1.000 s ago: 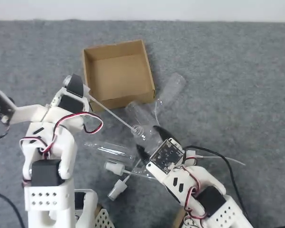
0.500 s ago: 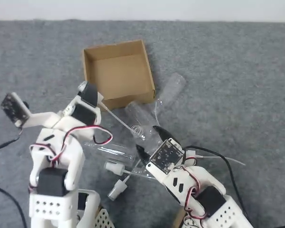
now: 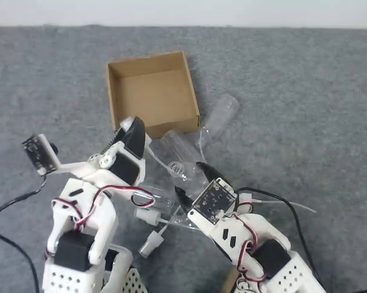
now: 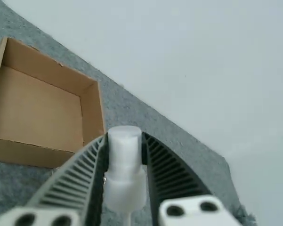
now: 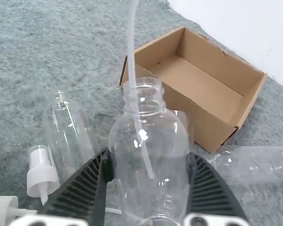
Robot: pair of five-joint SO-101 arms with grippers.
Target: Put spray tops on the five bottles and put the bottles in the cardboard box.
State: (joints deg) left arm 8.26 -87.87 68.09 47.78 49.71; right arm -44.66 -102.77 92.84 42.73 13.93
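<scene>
Left gripper [image 4: 125, 140] jaws pinching a white spray top [image 4: 125, 172] on both sides of its head, held up above the grey carpet [image 3: 293, 73] just in front of the cardboard box [image 3: 152, 97]. Thin dip tube [image 5: 132, 52] runs from that top down through the open neck of a clear bottle [image 5: 148, 132]; the top itself is apart from the neck, not seated. Right gripper [image 5: 147, 160] jaws clamped around that bottle's body, neck aimed toward the box. In the high view the right gripper [image 3: 189, 178] sits between the two arms, near the box's front corner. Box is open-topped with bare cardboard inside. Other clear bottles lie on their sides on the carpet, one [image 3: 223, 113] just beside the box corner, another [image 5: 68, 127] near the held bottle. Two loose spray tops [image 3: 148, 215] [image 3: 149, 244] lie on the carpet close to the arm bases.
</scene>
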